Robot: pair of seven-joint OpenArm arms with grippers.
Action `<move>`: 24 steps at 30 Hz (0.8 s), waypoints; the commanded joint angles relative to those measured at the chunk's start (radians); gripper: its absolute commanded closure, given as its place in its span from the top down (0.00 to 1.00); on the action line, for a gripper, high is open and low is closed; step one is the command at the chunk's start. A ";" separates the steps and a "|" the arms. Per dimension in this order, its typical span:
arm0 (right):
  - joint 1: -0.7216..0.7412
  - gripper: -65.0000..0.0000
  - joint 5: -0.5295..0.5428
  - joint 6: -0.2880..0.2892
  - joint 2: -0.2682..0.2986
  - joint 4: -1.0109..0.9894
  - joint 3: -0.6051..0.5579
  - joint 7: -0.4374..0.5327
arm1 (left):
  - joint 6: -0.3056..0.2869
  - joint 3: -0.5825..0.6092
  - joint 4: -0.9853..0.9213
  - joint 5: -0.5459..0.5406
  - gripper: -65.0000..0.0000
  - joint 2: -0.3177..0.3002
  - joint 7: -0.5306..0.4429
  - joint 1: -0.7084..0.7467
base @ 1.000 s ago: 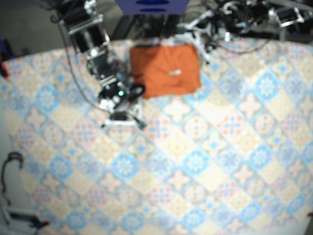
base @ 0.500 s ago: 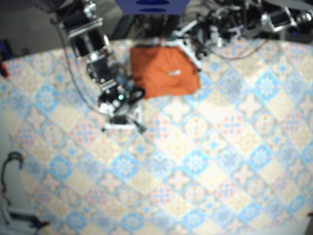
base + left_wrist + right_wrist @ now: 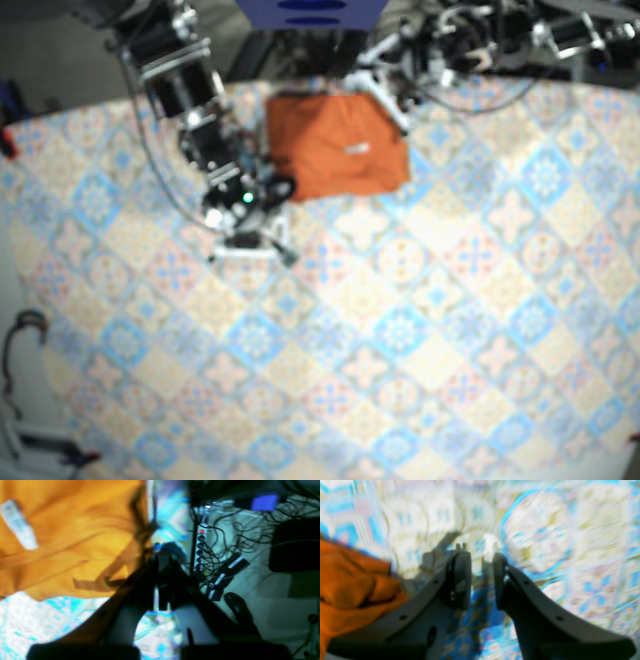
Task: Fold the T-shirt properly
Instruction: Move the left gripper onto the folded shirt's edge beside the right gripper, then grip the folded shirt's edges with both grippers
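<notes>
Base view puts the folded orange shirt (image 3: 338, 145) at top centre of the table (image 3: 450, 330), long side running left-right, between the right gripper (image 3: 250, 245), jaws apart off its lower left corner, and the left gripper (image 3: 385, 100), seemingly closed empty, at its upper right edge.

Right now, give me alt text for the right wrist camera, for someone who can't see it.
The right hand holds its two dark grey fingers apart, empty, above a blue and cream patterned tablecloth. A bunched orange T-shirt lies at lower left; the picture is blurred.
</notes>
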 commanded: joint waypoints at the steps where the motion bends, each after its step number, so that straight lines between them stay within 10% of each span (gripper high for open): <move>1: 0.022 0.24 -0.001 0.002 -0.006 0.003 0.000 0.013 | 0.003 -0.002 0.016 0.003 0.00 -0.008 -0.005 0.002; 24: 0.002 0.24 -0.001 0.015 -0.003 0.018 -0.135 -0.033 | 0.003 -0.040 0.014 -0.003 0.00 -0.002 0.002 -0.054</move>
